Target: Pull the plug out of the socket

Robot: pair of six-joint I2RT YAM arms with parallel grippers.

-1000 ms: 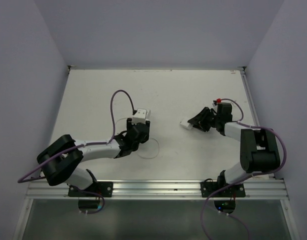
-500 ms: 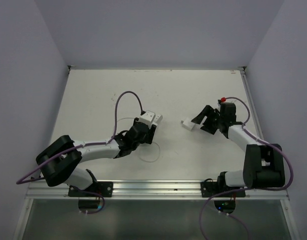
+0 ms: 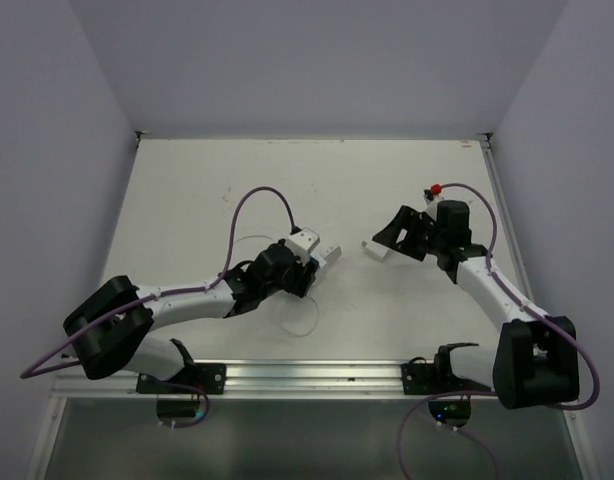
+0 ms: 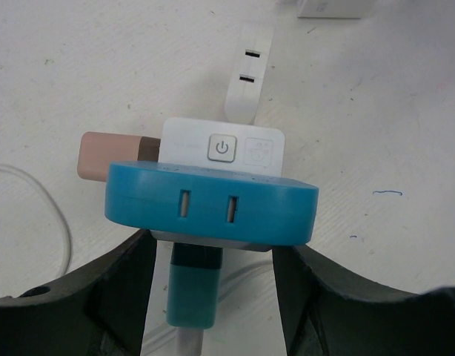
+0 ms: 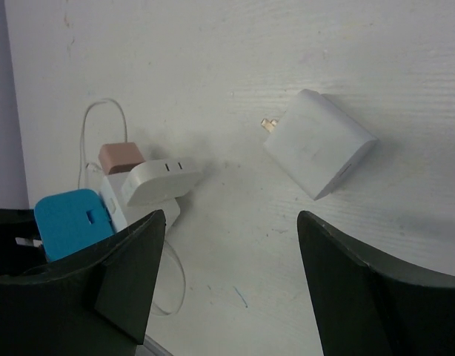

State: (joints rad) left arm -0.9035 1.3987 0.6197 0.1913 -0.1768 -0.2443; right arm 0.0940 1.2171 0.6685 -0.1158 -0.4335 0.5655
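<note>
White counter (image 3: 187, 200). Left claw (image 4: 213, 246) is clamped on the socket (image 4: 189, 141), pinching its lower sides. Right claw (image 5: 231, 222) is spread and holds nothing, well right of the socket. The white square plug (image 5: 320, 141) is off the socket and lies flat to its right, just ahead of the right claw fingertips, not touching them. Blue plug (image 4: 213, 204), pink plug (image 4: 101, 154) and white flat plug (image 4: 250, 74) sit on the socket.
</note>
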